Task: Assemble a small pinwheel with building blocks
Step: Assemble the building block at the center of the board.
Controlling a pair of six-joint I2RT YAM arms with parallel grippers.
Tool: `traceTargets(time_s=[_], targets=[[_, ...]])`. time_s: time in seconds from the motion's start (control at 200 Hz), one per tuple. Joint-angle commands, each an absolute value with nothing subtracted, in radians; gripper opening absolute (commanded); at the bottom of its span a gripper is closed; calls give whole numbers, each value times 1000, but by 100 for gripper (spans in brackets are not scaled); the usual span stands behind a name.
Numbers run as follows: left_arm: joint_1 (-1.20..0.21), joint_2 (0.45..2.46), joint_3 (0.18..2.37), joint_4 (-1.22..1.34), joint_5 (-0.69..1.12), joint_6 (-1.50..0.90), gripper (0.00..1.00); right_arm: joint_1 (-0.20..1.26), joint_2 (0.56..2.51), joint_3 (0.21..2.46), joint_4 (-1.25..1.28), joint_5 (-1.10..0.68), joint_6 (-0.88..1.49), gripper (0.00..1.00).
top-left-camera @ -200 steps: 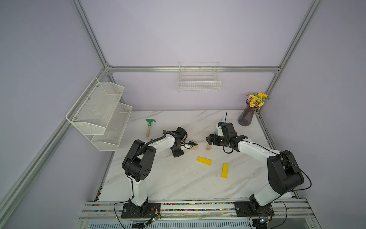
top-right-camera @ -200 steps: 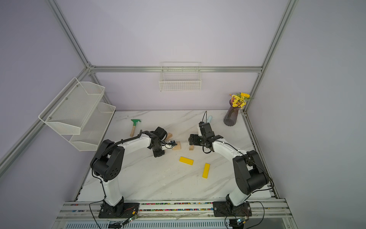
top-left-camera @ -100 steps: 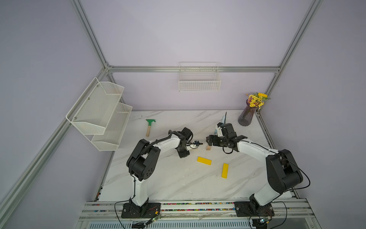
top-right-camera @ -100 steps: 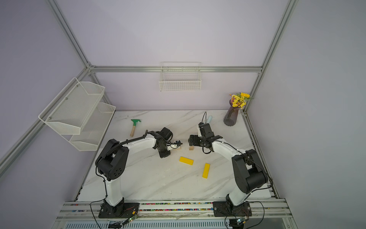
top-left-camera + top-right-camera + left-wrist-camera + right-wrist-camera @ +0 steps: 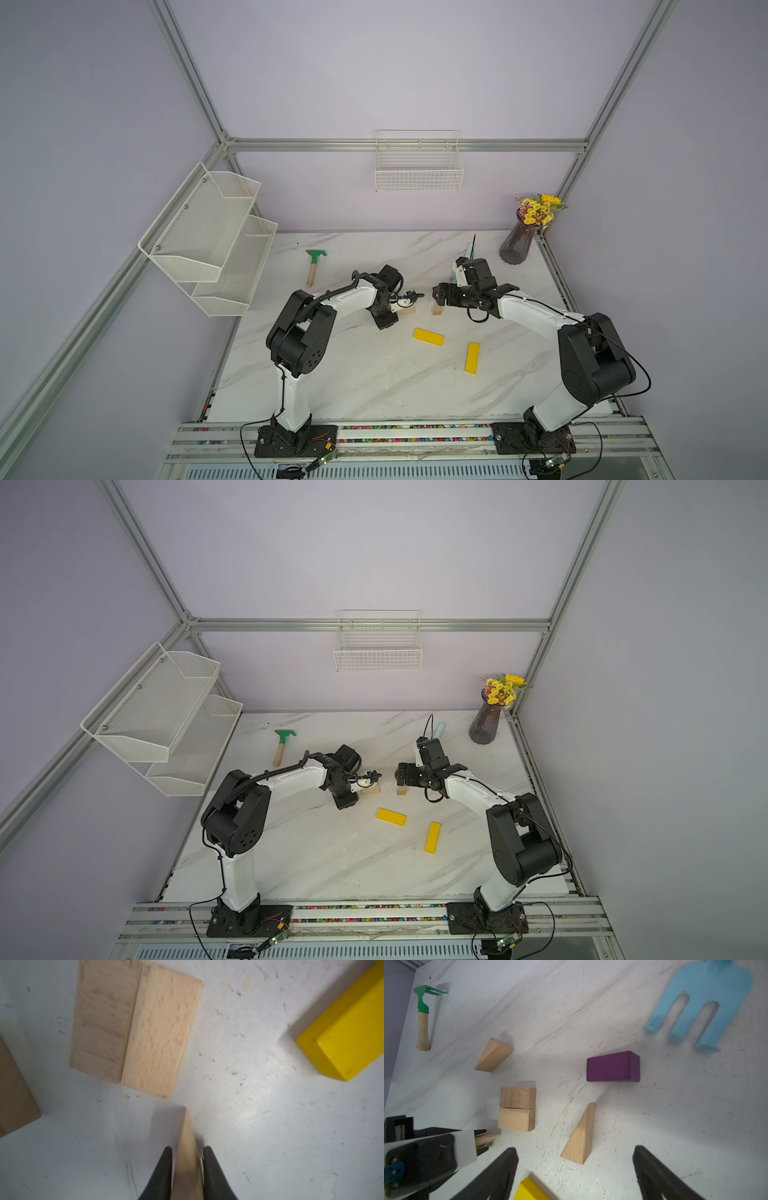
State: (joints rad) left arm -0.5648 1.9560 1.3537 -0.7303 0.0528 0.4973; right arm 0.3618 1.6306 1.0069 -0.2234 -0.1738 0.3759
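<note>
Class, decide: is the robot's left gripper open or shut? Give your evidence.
Shut on a wood wedge. In the left wrist view the left gripper has both black fingers pressed against the wedge's two faces.

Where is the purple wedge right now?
In the right wrist view the purple wedge lies on the table between the light blue fork and a pale wood wedge, untouched.

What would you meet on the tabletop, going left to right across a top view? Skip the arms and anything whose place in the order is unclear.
In order: green rake → farther yellow bar → nearer yellow bar → vase of flowers.
</note>
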Motion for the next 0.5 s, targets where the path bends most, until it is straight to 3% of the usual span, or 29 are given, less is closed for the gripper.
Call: traceTargets(time_s=[0.0, 0.255, 0.495], targets=[[-548, 1977, 1329, -752, 60, 492, 23, 358, 1639, 1019, -204, -175, 377, 91], [-541, 1968, 1318, -755, 62, 494, 29, 358, 1640, 1023, -209, -172, 376, 91], [-535, 1962, 1317, -752, 63, 495, 44, 357, 1641, 1037, -215, -168, 372, 91]])
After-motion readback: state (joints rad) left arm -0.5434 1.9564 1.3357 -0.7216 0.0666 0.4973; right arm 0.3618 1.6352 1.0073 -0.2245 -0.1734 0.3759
